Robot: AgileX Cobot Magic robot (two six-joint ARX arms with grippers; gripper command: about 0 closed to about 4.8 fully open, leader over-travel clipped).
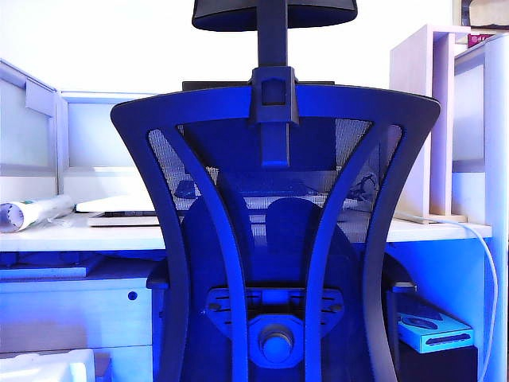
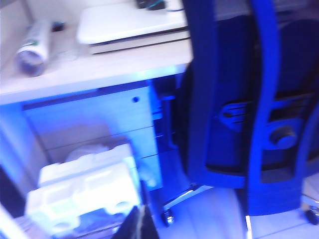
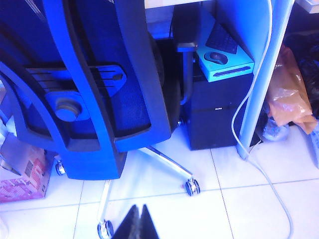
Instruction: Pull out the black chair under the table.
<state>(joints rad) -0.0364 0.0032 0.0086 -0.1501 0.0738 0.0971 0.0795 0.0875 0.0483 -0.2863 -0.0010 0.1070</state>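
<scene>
i see the black chair (image 1: 274,239) upright, its back toward me and seat tucked under the counter (image 1: 71,233), headrest post vertical. my left tool (image 2: 135,224) and right tool (image 3: 137,224) hang closed above the floor, clear of it.

Lighting: bright, strong blue cast throughout all views. Upper wall in exterior view overexposed to white. Left wrist view: soft, motion-blurred; white foam block (image 2: 84,191) near the hand glares. Right wrist view: sharp; floor tiles reflective.
</scene>
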